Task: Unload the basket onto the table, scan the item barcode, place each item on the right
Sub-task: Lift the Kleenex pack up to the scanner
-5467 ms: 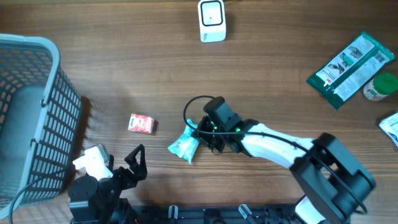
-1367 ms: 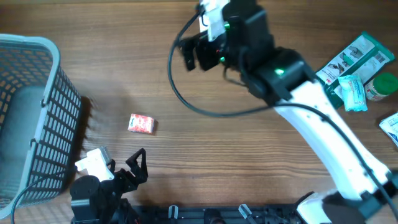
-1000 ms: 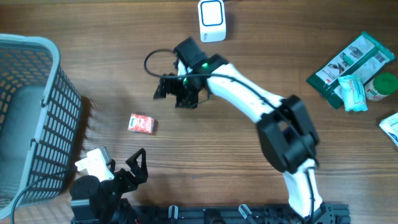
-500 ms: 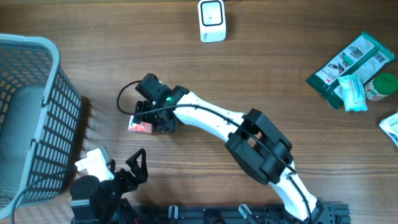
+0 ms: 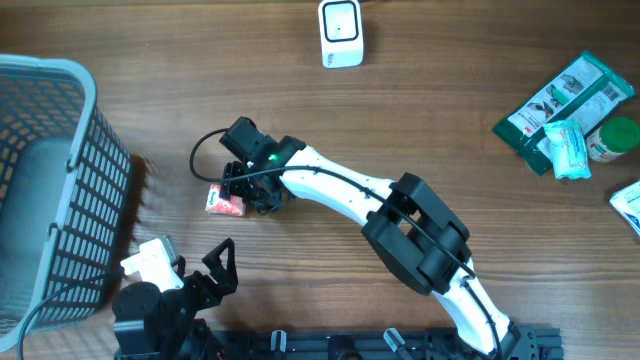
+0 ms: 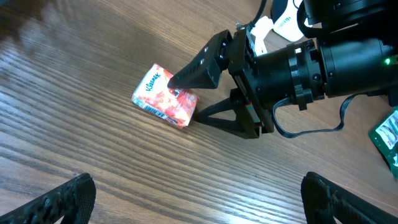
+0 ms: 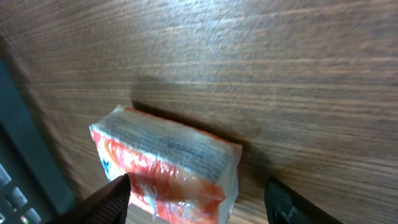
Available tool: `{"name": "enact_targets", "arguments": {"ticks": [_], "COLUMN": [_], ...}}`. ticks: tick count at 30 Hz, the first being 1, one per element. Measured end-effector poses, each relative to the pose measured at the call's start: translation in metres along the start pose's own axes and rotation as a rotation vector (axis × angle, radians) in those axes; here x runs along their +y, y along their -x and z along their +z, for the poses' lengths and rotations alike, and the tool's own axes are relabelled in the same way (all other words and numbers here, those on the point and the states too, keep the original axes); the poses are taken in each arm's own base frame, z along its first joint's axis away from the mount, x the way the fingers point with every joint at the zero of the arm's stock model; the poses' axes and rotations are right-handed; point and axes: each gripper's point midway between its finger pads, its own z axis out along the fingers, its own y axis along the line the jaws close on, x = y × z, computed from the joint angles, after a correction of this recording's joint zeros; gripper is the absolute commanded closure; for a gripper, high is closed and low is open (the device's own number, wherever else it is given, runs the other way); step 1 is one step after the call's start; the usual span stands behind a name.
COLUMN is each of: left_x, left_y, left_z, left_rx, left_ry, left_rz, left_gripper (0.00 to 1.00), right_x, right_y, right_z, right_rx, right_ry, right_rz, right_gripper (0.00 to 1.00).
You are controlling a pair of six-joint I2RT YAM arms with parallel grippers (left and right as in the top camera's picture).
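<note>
The tissue pack [image 5: 224, 203] lies flat on the wooden table [image 5: 420, 120] in the overhead view, left of centre, well apart from the white scanner [image 5: 341, 32] at the far edge and near the grey basket [image 5: 62, 68]. Your right gripper [image 5: 240, 196] is down at the pack, so I judge the step in hand to be the pick-up, with the scan not yet begun. Your left gripper [image 5: 186, 264] sits at the near edge, apart from everything.

From the left wrist, you see the tissue pack [image 6: 164, 99] with the right gripper [image 6: 185, 99] straddling its right end: one finger over the top, the other low on the table beside it. The left gripper [image 6: 204, 200] stands spread wide and empty.

From the right wrist, the tissue pack [image 7: 166, 163] lies between the parted tips of the right gripper [image 7: 199, 200], close to the left tip, with a clear gap at the right one. The jaws are partly open, not clamped. Printing shows on the side face, too blurred to call a barcode.

Next you should pinch the pack squarely, lift it, and turn the coded face toward the scanner.
</note>
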Motion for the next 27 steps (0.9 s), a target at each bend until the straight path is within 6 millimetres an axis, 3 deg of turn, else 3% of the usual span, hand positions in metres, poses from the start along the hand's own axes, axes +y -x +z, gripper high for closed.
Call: {"name": "enact_targets", "arguments": {"ticks": [3,4,9,12,13,14,15,17,18,19,23,27], "left_x": [0.0,0.0,0.0,0.0,0.0,0.0,0.0,0.0,0.0,0.0,0.0,0.0], "left_y": [0.0,0.0,0.0,0.0,0.0,0.0,0.0,0.0,0.0,0.0,0.0,0.0], "left_z": [0.0,0.0,0.0,0.0,0.0,0.0,0.0,0.0,0.0,0.0,0.0,0.0], "left_rx": [0.0,0.0,0.0,0.0,0.0,0.0,0.0,-0.001,0.0,0.001,0.0,0.0], "left_ry": [0.0,0.0,0.0,0.0,0.0,0.0,0.0,0.0,0.0,0.0,0.0,0.0], "left_rz": [0.0,0.0,0.0,0.0,0.0,0.0,0.0,0.0,0.0,0.0,0.0,0.0], "left_gripper": [0.0,0.0,0.0,0.0,0.0,0.0,0.0,0.0,0.0,0.0,0.0,0.0], "right_x": [-0.003,-0.008,-0.016,-0.044,-0.062,-0.072,-0.08,-0.097,-0.105,-0.11,-0.111,-0.092], "right_y": [0.002,0.005,0.013,0.005,-0.002,-0.011,-0.016,-0.033,-0.042,-0.047,-0.034,-0.031], "right_z": [0.002,0.004,0.0,-0.02,-0.039,-0.056,-0.077,-0.121,-0.146,-0.165,-0.184,-0.192], "right_rx": [-0.01,-0.027,-0.086,0.01,0.134,0.24,0.332,0.501,0.587,0.653,0.686,0.725], "right_ry": [-0.012,-0.031,-0.094,-0.172,-0.166,-0.147,-0.111,-0.083,-0.073,-0.064,0.039,0.155], "right_rz": [0.006,0.009,-0.032,-0.031,0.018,0.034,0.064,0.193,0.295,0.387,0.483,0.52], "right_gripper": [0.92,0.96,0.96,0.96,0.96,0.87,0.86,0.86,0.96,0.96,0.96,0.96]}}
